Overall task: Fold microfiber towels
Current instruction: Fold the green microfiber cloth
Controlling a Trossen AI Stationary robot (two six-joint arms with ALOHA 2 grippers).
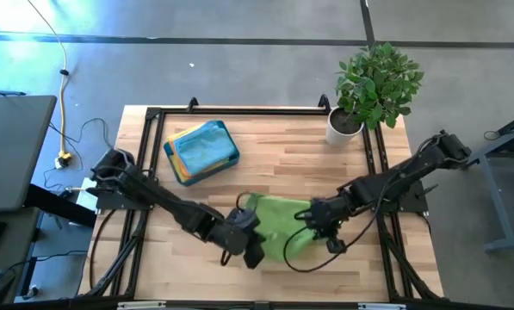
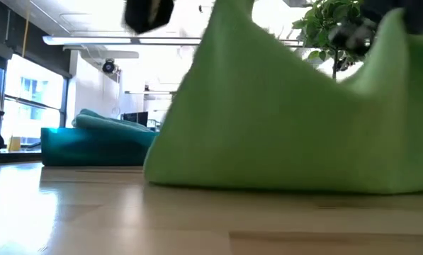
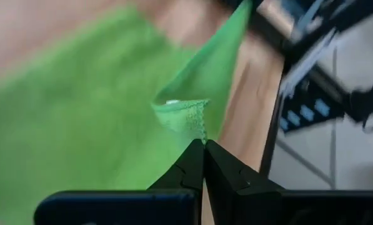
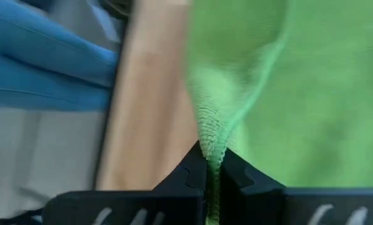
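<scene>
A lime green microfiber towel (image 1: 282, 222) lies near the table's front edge, lifted at two near corners; its far part rests on the wood. It also shows in the low view (image 2: 282, 134). My left gripper (image 1: 250, 250) is shut on its near left corner. My right gripper (image 1: 330, 241) is shut on its near right corner. A stack of folded towels, light blue (image 1: 203, 146) on top with yellow and orange edges under it, lies in a teal tray (image 1: 172, 169) at the far left. My left gripper pinches the towel's hemmed corner (image 3: 192, 120) between its two fingertips; the cloth is held only at the tips. The corner is lifted clear and the towel slopes down from it to the table. My right gripper pinches a bunched edge at the towel's corner (image 4: 211, 142) between its two fingers; the cloth runs back between them. The corner is lifted and the towel slopes away from it down to the table.
A potted plant (image 1: 373, 86) stands at the table's far right corner. A black frame (image 1: 239, 110) runs around the table's far and side edges. Bare wood (image 1: 282, 155) lies between the tray and the green towel.
</scene>
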